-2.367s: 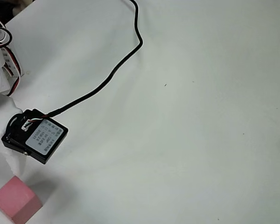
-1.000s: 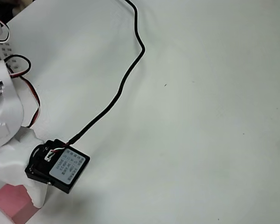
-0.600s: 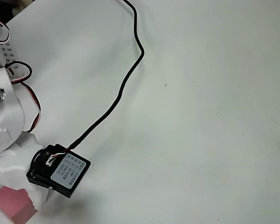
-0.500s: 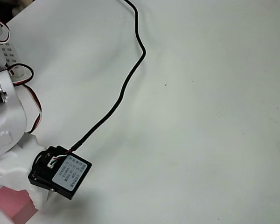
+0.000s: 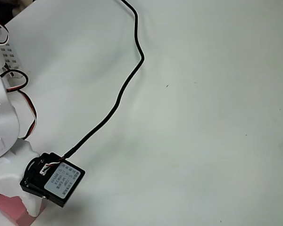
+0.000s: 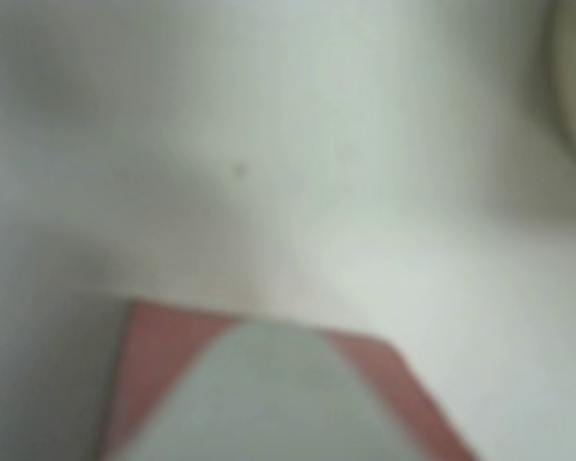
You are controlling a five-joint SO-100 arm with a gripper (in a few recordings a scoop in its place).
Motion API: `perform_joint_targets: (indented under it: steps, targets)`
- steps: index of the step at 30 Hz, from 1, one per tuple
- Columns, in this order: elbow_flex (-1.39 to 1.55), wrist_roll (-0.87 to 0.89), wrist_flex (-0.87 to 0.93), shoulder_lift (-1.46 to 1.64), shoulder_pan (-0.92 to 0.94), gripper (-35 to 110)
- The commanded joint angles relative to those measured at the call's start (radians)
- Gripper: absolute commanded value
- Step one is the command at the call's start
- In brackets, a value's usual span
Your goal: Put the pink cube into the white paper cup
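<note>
White table (image 5: 203, 117); pink cube (image 5: 12, 212) corner-on, partly under pincer (image 6: 269, 403).

The pink cube (image 5: 10, 211) lies flat at the overhead view's bottom left corner, partly hidden; blurred in the wrist view (image 6: 149, 365).

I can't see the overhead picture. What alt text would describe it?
A white robot arm at the left edge reaches down over a pink cube in the bottom-left corner of a white table. A black camera module on the arm trails a black cable towards the top.
</note>
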Motion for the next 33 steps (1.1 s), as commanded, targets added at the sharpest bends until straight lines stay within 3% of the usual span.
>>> perform_joint_targets:
  steps: [1,10,33]
  targets:
    - [-0.020,-0.012,0.000,0.025,0.009,18]
    - [0.005,-0.012,0.000,0.032,0.011,9]
    - [0.049,0.005,0.038,0.186,-0.026,1]
